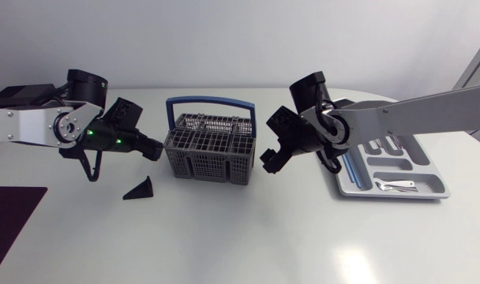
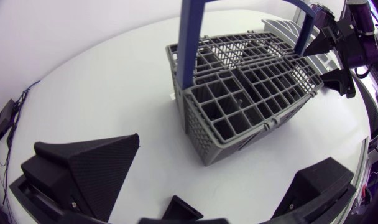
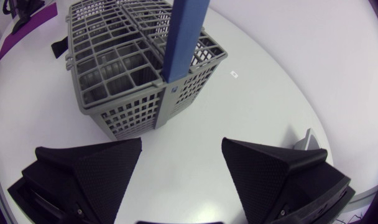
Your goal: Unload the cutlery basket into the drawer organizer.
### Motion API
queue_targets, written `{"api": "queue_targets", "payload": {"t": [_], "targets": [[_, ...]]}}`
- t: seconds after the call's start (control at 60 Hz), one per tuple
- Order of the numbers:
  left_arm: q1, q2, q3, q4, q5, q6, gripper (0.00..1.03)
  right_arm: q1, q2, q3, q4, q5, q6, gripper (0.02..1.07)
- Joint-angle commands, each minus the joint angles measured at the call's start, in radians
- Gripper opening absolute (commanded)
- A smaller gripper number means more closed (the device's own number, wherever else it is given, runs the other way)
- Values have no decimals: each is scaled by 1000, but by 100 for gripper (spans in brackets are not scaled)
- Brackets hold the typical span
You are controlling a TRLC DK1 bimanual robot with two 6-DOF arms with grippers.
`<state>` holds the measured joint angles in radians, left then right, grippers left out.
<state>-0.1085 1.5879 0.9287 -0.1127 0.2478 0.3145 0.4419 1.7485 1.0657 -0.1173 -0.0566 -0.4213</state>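
**Left gripper (image 2: 217, 162) and right gripper (image 3: 181, 142) spread wide, empty**

Drawer organizer (image 1: 434, 180) by right arm (image 1: 414, 110), apart from cutlery basket (image 1: 211, 164) at mid-table, between both grippers. Risk: clipping blue handle (image 1: 211, 101) or grid top (image 1: 212, 125), tipping basket, if lowered off-centre. Cutlery pieces (image 1: 396, 184) lying in organizer; basket contents unclear.

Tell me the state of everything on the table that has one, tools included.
drawer organizer, flat on the table, some cutlery in its compartments
cutlery basket, upright, looks empty
basket handle, raised
left tool, open, empty
right tool, open, empty
black wedge, lying on the table, apart from the basket
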Motion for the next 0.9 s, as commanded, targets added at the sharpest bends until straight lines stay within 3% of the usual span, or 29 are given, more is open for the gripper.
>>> {"api": "queue_targets", "payload": {"t": [0.0,0.883], "targets": [[-40,27,25,-10,19,-23,99,15,-6,17,-25,-12,32,95],[-250,1,22,-94,81,-66,99,17,-44,-26,-51,-35,49,95]]}}
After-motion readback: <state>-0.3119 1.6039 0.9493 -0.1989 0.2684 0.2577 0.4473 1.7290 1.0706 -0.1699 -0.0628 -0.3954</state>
